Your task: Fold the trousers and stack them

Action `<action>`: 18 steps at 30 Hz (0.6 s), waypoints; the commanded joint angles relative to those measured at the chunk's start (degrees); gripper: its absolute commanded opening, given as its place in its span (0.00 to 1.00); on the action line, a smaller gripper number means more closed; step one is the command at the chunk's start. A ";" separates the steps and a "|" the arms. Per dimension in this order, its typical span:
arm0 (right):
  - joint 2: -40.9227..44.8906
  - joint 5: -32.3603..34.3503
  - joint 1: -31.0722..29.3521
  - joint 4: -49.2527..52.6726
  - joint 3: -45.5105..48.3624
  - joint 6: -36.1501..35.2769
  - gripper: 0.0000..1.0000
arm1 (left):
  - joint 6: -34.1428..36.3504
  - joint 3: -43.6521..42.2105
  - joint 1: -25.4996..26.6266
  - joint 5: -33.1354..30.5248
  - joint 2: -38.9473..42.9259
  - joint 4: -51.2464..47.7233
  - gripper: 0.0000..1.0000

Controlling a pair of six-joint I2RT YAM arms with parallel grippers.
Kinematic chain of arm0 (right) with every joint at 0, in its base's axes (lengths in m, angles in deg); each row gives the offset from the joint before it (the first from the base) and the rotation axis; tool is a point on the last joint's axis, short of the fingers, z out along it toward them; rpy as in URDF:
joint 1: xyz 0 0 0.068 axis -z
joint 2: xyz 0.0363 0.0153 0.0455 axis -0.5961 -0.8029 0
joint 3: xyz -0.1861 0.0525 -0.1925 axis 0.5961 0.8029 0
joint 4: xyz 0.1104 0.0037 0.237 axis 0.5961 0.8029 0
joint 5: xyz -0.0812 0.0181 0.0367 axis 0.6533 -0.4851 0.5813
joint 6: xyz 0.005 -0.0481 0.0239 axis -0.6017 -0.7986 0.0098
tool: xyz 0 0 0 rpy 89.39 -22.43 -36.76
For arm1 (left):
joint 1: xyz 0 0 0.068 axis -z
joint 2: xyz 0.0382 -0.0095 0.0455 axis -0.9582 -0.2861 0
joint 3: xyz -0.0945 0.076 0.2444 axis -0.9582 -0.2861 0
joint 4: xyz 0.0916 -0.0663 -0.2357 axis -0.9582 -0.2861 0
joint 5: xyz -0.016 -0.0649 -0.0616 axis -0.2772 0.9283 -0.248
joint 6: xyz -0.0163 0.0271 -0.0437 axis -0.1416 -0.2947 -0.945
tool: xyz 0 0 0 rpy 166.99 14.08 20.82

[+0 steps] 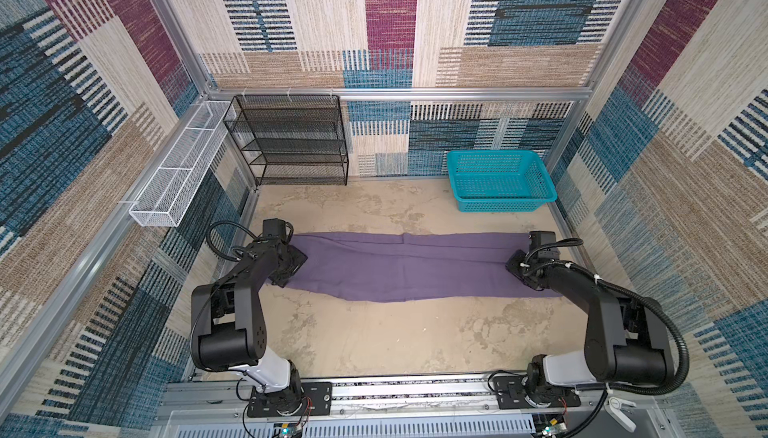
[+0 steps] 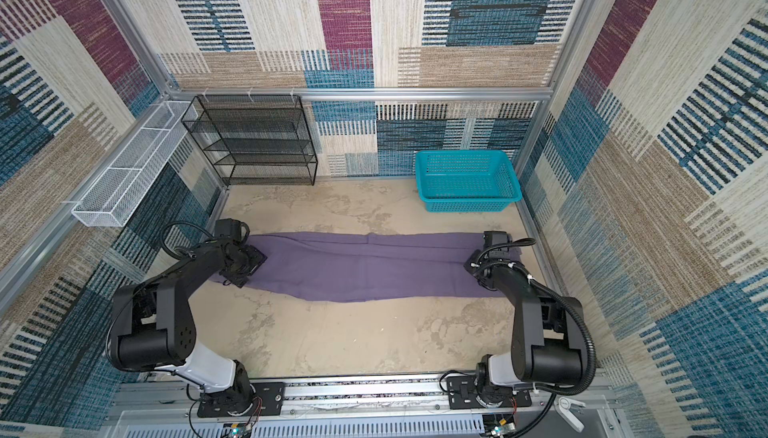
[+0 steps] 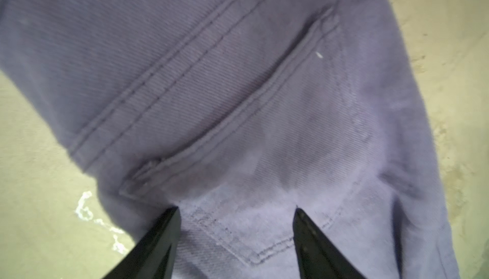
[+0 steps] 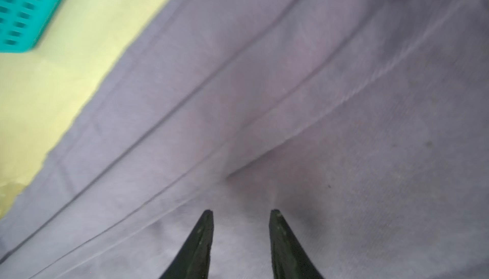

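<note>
The muted-purple trousers (image 1: pixel 415 265) (image 2: pixel 374 265) lie flat in a long band across the table, legs one over the other. My left gripper (image 1: pixel 291 267) (image 2: pixel 245 267) hovers low over their left end. In the left wrist view it (image 3: pixel 236 209) is open, its fingers wide apart over a stitched back pocket (image 3: pixel 264 238) and waist seams. My right gripper (image 1: pixel 517 267) (image 2: pixel 473 267) sits over the right end. The right wrist view shows it (image 4: pixel 242 210) open by a narrower gap, with smooth cloth (image 4: pixel 317 105) behind the tips and a crease running off from them.
A teal basket (image 1: pixel 500 203) (image 2: pixel 467 203) (image 4: pixel 23 13) stands at the back right. A black mesh rack (image 1: pixel 291 141) stands at the back left, and a white wire tray (image 1: pixel 174 174) hangs on the left rail. Bare sandy tabletop (image 1: pixel 395 340) stretches in front of the trousers.
</note>
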 commanded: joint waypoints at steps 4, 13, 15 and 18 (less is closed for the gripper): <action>-0.87 -0.33 2.06 3.49 -5.74 -3.47 0.39 | 2.06 1.36 -0.16 -3.28 -2.02 -0.07 0.71; 1.20 -4.98 2.00 4.24 0.56 -3.03 0.00 | 2.17 3.40 -0.16 -2.03 -4.51 0.46 0.43; -0.25 -4.38 1.98 3.13 1.97 -2.84 0.00 | 2.29 3.72 -0.16 -2.12 -4.75 0.18 0.39; -3.30 -3.22 2.00 1.61 1.46 -2.85 0.00 | 2.45 3.60 -0.16 -2.42 -4.79 0.15 0.35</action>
